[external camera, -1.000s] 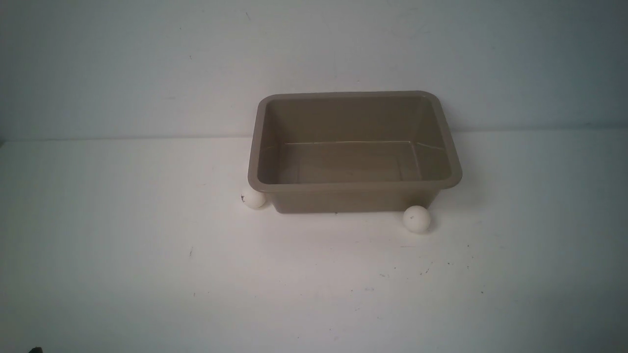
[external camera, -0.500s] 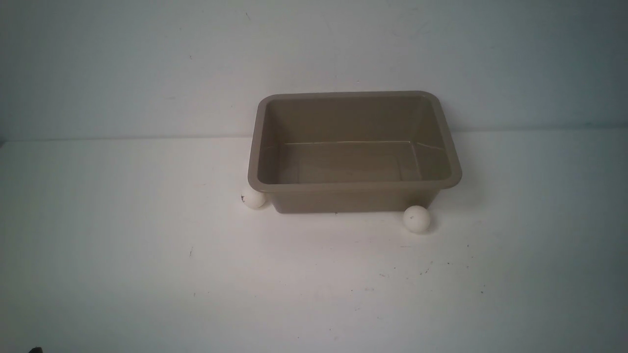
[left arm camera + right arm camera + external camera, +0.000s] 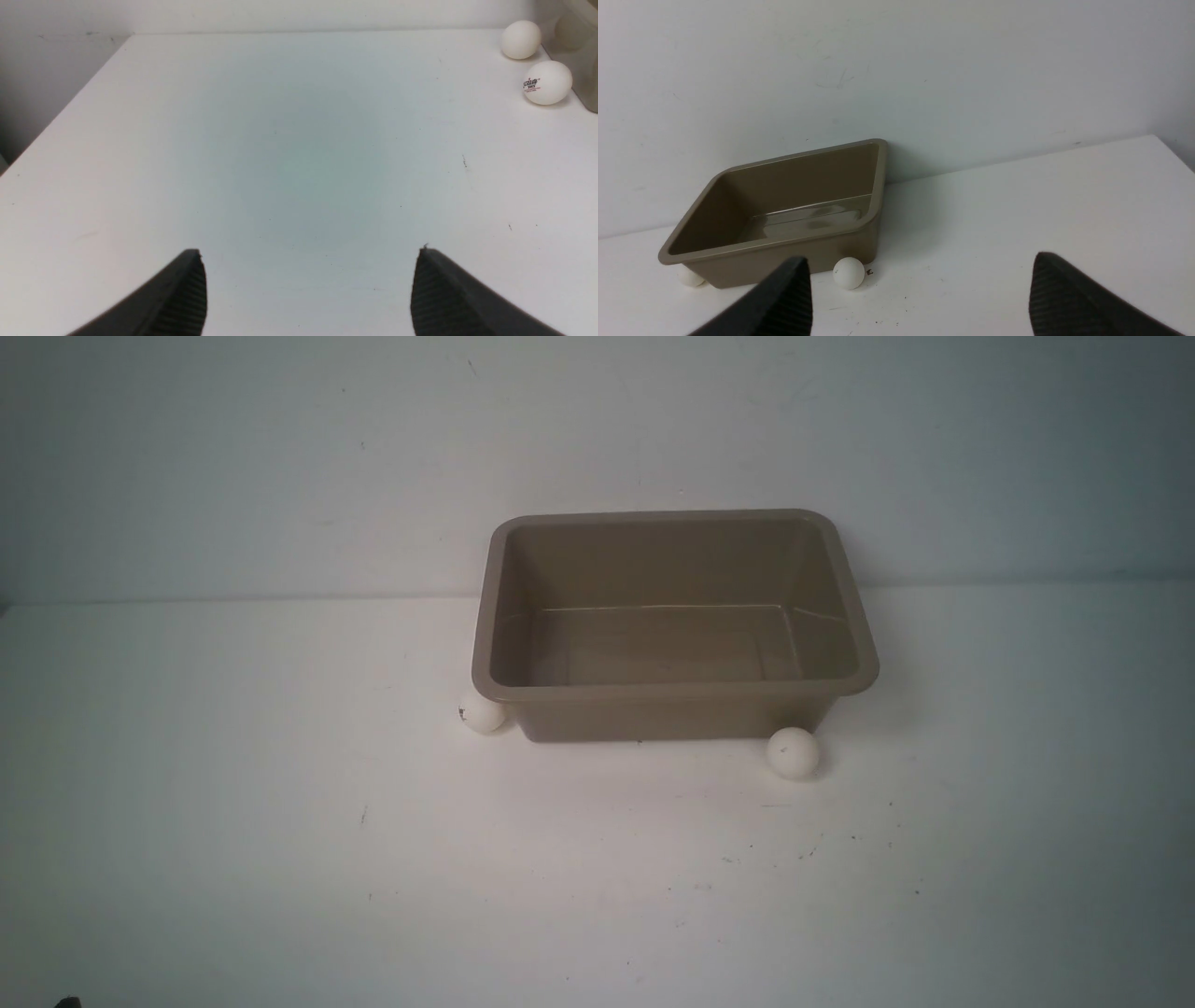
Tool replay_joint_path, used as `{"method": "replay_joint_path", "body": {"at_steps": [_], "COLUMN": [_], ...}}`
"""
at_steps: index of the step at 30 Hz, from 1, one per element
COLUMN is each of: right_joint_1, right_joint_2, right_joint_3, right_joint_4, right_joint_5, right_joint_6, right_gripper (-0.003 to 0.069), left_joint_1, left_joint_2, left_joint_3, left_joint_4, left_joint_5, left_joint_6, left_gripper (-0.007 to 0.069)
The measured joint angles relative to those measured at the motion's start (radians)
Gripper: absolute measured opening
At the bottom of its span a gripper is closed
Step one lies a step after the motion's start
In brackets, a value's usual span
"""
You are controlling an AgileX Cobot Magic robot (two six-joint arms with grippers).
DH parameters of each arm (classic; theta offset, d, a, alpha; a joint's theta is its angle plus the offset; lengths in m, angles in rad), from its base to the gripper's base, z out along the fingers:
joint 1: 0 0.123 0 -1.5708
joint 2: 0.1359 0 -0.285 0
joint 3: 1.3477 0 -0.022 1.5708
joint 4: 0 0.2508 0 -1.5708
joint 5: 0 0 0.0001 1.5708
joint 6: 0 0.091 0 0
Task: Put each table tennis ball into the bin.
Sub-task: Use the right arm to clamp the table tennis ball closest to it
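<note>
Nothing's moved since a second ago: your bin [image 3: 674, 692] sits on the counter [image 3: 280, 821], first ball [image 3: 483, 713] at its near-left corner, third ball [image 3: 521, 39] just beyond, second ball [image 3: 793, 752] at the near-right. Left gripper [image 3: 310, 254] and right gripper [image 3: 920, 259] both gape wide. First ball's logo [image 3: 531, 85] is too small to read

A white table [image 3: 280, 821], lightly speckled with dark marks, meets a plain pale wall [image 3: 280, 457] behind it.
</note>
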State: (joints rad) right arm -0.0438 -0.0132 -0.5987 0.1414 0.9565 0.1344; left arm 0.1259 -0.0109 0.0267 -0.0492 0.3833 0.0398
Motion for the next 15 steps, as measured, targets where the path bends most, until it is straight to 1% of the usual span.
{"method": "replay_joint_path", "body": {"at_steps": [15], "right_joint_1": [0.0], "right_joint_2": [0.0], "right_joint_3": [0.0], "right_joint_4": [0.015], "right_joint_5": [0.001], "right_joint_6": [0.002], "right_gripper": [0.0564], "left_joint_1": [0.0], "left_joint_2": [0.0], "left_joint_3": [0.0], "left_joint_4": [0.0], "left_joint_5": [0.0], "left_joint_6": [0.0], "left_gripper": [0.0531]}}
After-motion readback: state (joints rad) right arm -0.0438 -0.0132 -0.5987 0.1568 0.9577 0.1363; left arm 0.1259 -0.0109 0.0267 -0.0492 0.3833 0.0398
